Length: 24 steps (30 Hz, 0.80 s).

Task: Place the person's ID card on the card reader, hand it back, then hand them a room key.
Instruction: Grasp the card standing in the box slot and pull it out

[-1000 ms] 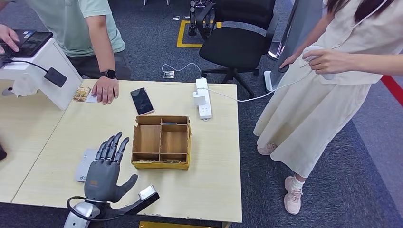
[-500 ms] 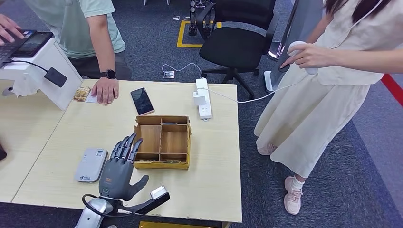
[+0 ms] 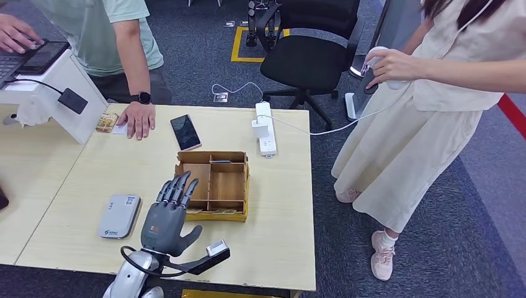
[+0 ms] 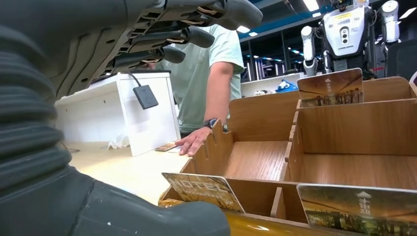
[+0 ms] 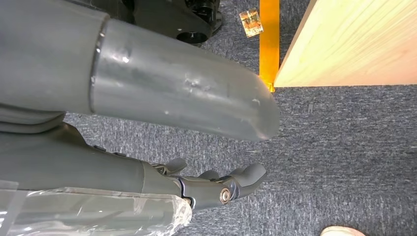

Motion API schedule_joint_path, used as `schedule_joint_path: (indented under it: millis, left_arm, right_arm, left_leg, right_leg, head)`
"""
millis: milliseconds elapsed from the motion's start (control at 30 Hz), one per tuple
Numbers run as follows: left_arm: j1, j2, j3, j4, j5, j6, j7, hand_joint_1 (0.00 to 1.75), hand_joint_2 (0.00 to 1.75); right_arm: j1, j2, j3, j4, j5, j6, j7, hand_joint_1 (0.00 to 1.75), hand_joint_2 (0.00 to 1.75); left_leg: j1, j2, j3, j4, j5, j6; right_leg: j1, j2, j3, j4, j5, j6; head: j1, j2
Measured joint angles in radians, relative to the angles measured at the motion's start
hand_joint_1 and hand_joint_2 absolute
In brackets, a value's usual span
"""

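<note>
At the far left of the table (image 3: 74, 180) stands a white counter unit (image 3: 53, 93) with a small black reader pad (image 3: 73, 100) cabled to its slanted face, and a person in a pale green shirt (image 3: 102, 31) leans behind it. That person's hand (image 3: 138, 118) lies flat on the table, fingers resting on a pale card (image 3: 119, 128); whether this is the ID card cannot be told. Just left of it lies a patterned brown card (image 3: 106, 122). Nearer, a grey and white card reader (image 3: 118, 216) lies flat on the table with nothing on it. Just right of it the robot's left hand (image 3: 166, 214) hovers palm down with fingers straight and spread, holding nothing, its fingertips (image 3: 180, 181) reaching the near left corner of the wooden organizer box (image 3: 211, 185). Hotel room key cards (image 4: 204, 189) stand in the box's near slots, and one more stands in a far compartment (image 4: 330, 87). A black phone (image 3: 185, 131) lies far of the box. Further right, a white power strip (image 3: 265, 129) sits by the table's far right edge. Beyond the table, a black office chair (image 3: 307, 56) stands on the carpet. On the right, a person in a cream dress (image 3: 397, 143) holds a white object. The right hand (image 5: 216, 184) hangs beside the table above the carpet, its fingers open and nearly straight and holding nothing.
</note>
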Motion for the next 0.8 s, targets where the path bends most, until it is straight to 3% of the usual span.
schedule_joint_path:
  millis: [800]
  left_arm:
    - [-0.086,0.001,-0.054,0.082,-0.080,0.003,0.019,0.00,1.75]
  right_arm:
    - [0.000,0.000,0.006,0.000,-0.005,0.000,0.007,0.00,0.00]
  left_leg:
    - [0.000,0.000,0.000,0.000,0.000,0.000]
  right_leg:
    - [0.000,0.000,0.000,0.000,0.000,0.000]
  head:
    - [0.000,0.000]
